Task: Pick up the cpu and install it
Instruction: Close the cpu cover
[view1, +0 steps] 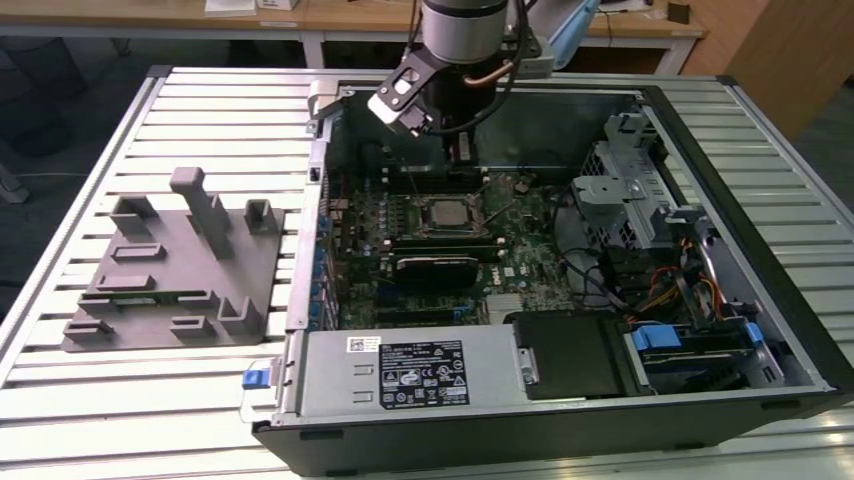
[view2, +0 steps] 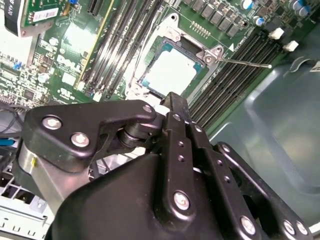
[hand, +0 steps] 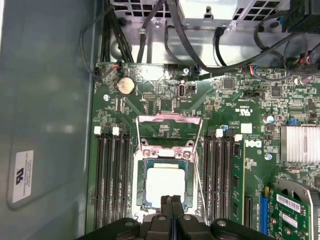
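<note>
- The gripper (hand: 172, 201) hung with its fingers pinched together and nothing between them, the tips over one edge of the cpu (hand: 165, 184).
- The cpu lay flat in the socket (hand: 139, 186), apparently seated square.
- Any touch here wanted to be light and straight down, I'd say, keeping the chip level.
- The load plate (hand: 170, 127) stood open and the lever (view2: 245, 62) jutted beside it: the nearest snags.
- Memory slots (hand: 112, 185) flanked the socket, and the grey tray (view1: 167, 270) sat well apart.
</note>
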